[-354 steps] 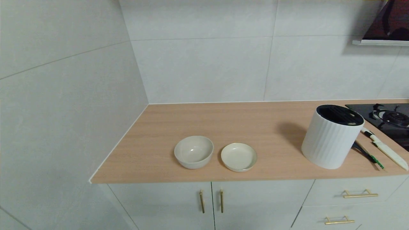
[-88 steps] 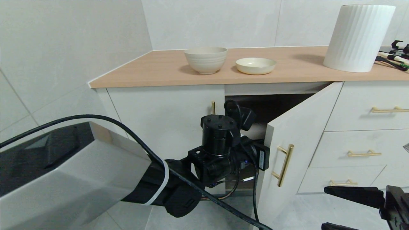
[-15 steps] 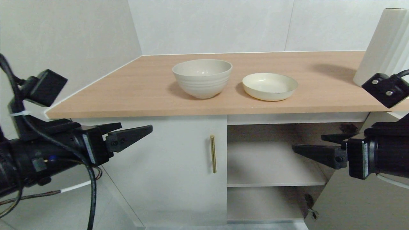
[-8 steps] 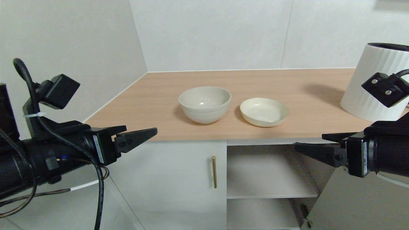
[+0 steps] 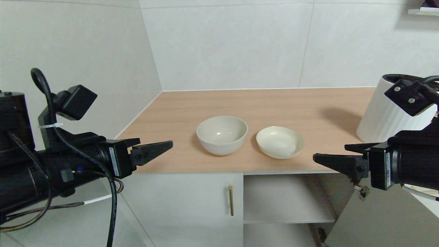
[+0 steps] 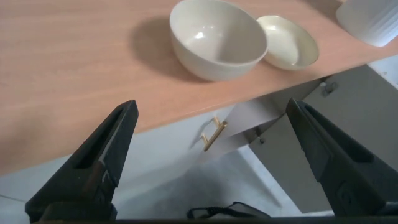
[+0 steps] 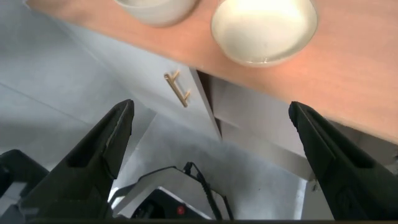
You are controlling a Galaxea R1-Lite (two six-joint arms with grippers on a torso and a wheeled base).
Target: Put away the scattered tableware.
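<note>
1. The bowl (image 5: pixel 222 134) is sitting upright on the counter (image 5: pixel 240 103), near the front edge, with nothing in it.
2. The dish (image 5: pixel 280 141) is resting just beside it on the robot's right, a slim gap showing between the two.
3. The left gripper (image 5: pixel 156 141) is hanging in front of the counter's edge, off to the left of the bowl, its fingers spread wide and gripping nothing.
4. The right gripper (image 5: pixel 329 152) is hovering at much the same height on the far side of the dish, fingers likewise spread wide and bare.
5. Both grippers are pointing inward toward each other, well apart from the tableware.
6. Below the counter, the cabinet's right half is standing open, showing a shelf (image 5: pixel 288 219); the left door is staying shut, its handle (image 5: pixel 231 205) hanging upright.
7. A white ribbed canister (image 5: pixel 387 116) is standing farther right on the counter, partly behind the right arm.
</note>
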